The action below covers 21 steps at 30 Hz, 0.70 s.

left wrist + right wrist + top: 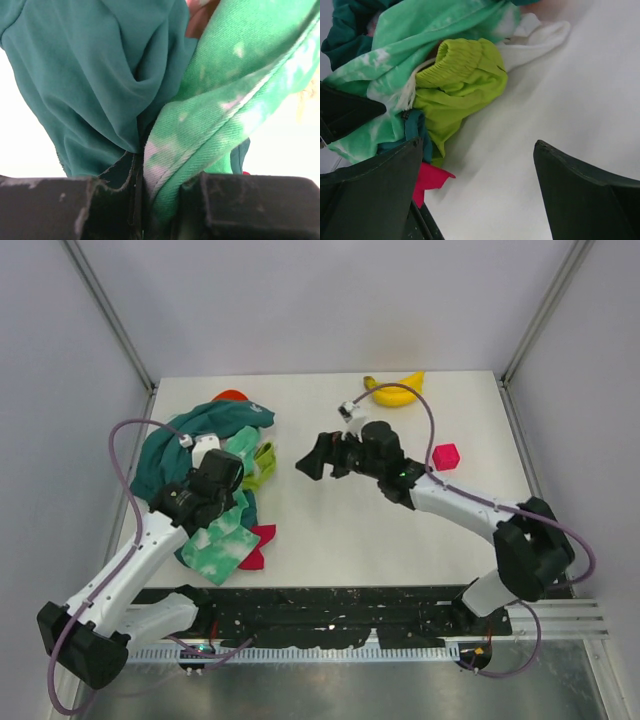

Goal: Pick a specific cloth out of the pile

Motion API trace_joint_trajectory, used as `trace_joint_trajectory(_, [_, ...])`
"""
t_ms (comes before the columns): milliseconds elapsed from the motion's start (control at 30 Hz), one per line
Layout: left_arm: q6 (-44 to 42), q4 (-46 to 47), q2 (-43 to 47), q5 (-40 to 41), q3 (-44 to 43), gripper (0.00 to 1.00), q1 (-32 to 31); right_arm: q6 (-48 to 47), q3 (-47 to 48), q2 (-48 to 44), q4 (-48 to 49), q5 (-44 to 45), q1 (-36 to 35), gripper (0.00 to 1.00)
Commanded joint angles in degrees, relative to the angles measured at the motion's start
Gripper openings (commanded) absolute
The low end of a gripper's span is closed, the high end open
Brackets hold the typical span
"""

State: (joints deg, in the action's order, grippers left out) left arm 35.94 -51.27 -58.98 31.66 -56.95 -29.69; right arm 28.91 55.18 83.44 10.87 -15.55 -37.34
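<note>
Two arms stand apart in the top view. The left gripper (pixel 213 478) sits in the heap of mixed cloths (pixel 185 440). The right gripper (pixel 312 462) gapes wide beside the plain lime-green fabric garment (pixel 263 466) at the heap's right edge.

Left wrist view: the jaws are pinched on the mint-and-white tie-dye cloth (pixel 225 100), which lies against the dark teal cloth (pixel 95 75).

Right wrist view: the garment (pixel 465 85) lies at upper left, ahead of the spread fingers (pixel 375 200). The step looks like the approach. Next, the right gripper should advance and close on the green alone.
</note>
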Motion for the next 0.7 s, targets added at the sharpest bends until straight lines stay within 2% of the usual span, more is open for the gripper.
trace_joint_trajectory(0, [-1.3,4.9,4.5,1.7,0.7,0.0,3.1,-6.5,9.1,10.6,11.0,-2.2,-5.0,0.95])
trace_joint_trajectory(133, [-2.9,7.0,6.9,-2.4,1.4,0.0,4.0,-17.8,14.4,18.2,16.3,-11.1,-6.9,0.95])
trace_joint_trajectory(233, [-3.2,7.5,8.4,-4.0,1.6,0.0,4.5,-27.5,16.6,22.1,18.9,-13.3,-8.4,0.95])
trace_joint_trajectory(300, [-3.7,7.6,9.1,-4.6,1.7,0.0,5.1,-28.6,19.1,24.8,19.6,-15.5,-8.4,0.95])
trace_joint_trajectory(500, [-4.2,7.3,10.1,-5.7,1.8,0.0,6.4,-30.3,29.9,33.9,15.7,-12.6,-9.0,0.96])
trace_joint_trajectory(600, [-4.3,7.4,10.3,-6.6,1.8,0.0,7.0,-30.2,33.6,36.4,14.0,-12.7,-9.5,1.0])
trace_joint_trajectory(667, [-4.5,8.2,10.5,-7.7,2.0,0.0,7.2,-29.9,34.1,37.0,15.0,-12.5,-10.4,0.95])
